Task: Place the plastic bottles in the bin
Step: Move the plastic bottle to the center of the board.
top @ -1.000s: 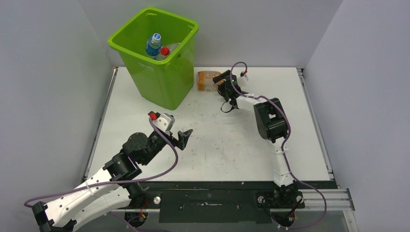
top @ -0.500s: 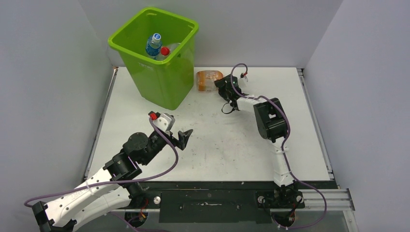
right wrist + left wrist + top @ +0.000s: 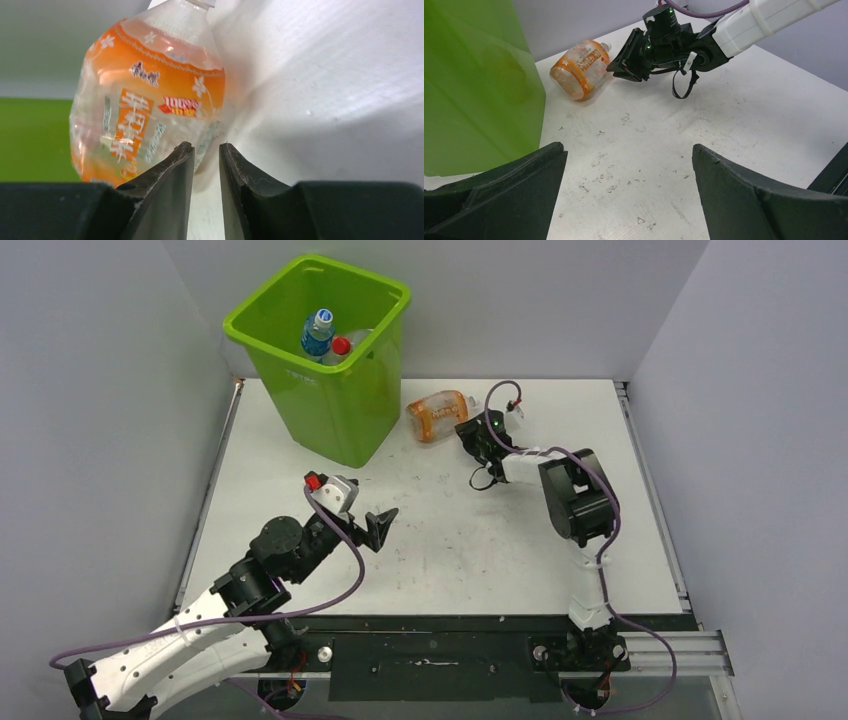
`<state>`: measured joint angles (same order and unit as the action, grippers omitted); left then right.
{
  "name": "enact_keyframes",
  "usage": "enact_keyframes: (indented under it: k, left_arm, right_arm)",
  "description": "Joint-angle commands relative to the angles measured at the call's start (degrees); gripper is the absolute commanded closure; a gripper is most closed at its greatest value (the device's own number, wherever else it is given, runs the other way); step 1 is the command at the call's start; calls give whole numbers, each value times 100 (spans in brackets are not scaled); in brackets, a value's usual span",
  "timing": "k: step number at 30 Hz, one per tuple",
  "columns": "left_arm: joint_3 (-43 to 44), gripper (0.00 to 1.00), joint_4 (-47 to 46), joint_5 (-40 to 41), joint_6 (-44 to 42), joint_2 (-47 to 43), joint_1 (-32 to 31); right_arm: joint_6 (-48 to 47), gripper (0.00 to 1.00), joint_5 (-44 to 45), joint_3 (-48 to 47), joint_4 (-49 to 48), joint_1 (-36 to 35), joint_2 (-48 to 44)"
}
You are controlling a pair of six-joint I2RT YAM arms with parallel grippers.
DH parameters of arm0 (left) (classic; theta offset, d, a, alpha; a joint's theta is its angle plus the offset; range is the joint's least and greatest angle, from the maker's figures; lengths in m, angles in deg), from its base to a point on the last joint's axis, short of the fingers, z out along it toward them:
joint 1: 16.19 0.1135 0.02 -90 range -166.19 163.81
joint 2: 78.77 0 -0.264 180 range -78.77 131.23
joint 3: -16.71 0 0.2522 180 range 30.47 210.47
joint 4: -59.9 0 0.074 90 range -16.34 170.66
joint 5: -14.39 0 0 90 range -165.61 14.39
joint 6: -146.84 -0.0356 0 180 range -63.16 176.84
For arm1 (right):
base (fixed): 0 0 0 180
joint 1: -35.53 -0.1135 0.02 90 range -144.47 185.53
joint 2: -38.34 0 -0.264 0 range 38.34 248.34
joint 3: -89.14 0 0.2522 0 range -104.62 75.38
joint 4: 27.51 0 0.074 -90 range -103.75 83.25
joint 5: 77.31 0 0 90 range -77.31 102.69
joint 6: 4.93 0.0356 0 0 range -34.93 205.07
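Our right pincer (image 3: 206, 146) is all but clenched: its two black fingers stand with only a narrow slit between them, and we see nothing caught in that slit. Just past the fingertips lies the orange-labelled bottle (image 3: 145, 95), on its side on the white table (image 3: 480, 530), with its neck pointing to the right. We cannot tell whether the tips touch its wall or stop just short of it. To the left of this bottle, near the table's far left corner, stands the green bin (image 3: 330, 400), upright. Inside it we make out a blue-labelled bottle (image 3: 318, 333) and, beside that, a red-capped bottle (image 3: 341, 345). Our left pincer (image 3: 628, 149) is released, its fingers spread wide and grasping nothing, above the table in front of the bin.
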<state>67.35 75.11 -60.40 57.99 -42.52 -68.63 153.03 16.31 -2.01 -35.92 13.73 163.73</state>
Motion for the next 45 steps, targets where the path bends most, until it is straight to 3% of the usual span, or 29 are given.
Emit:
enact_keyframes:
  k: [1,6,8,10,12,18,22,26,45]
  left_arm:
    - [73,4,-227,-53,111,-113,-44]
    - [81,4,-248,-151,174,-153,-55]
    - [83,4,-258,-174,208,-166,-63]
    - [82,4,-260,-176,227,-170,-64]
    - [62,4,-250,-155,224,-171,-64]
    - [59,4,-229,-39,146,-79,-64]
    - [60,4,-203,54,61,47,-66]
    - [69,4,-181,99,25,179,-56]
    - [82,4,-154,114,34,171,-68]
  right_arm:
    - [-564,75,72,466,-39,63,-1018]
    - [-982,73,10,1056,210,84,-1837]
    - [-1063,59,-25,1119,358,123,-1983]
    - [-1090,34,-88,1130,388,186,-2042]
    - [-1100,18,-120,1039,381,237,-1990]
    - [-982,0,-288,112,481,418,-1247]
    - [-956,9,-633,-886,676,473,-472]
    - [-1068,10,-849,-1611,1000,378,117]
    - [-1099,7,-1380,-2540,1567,34,1052]
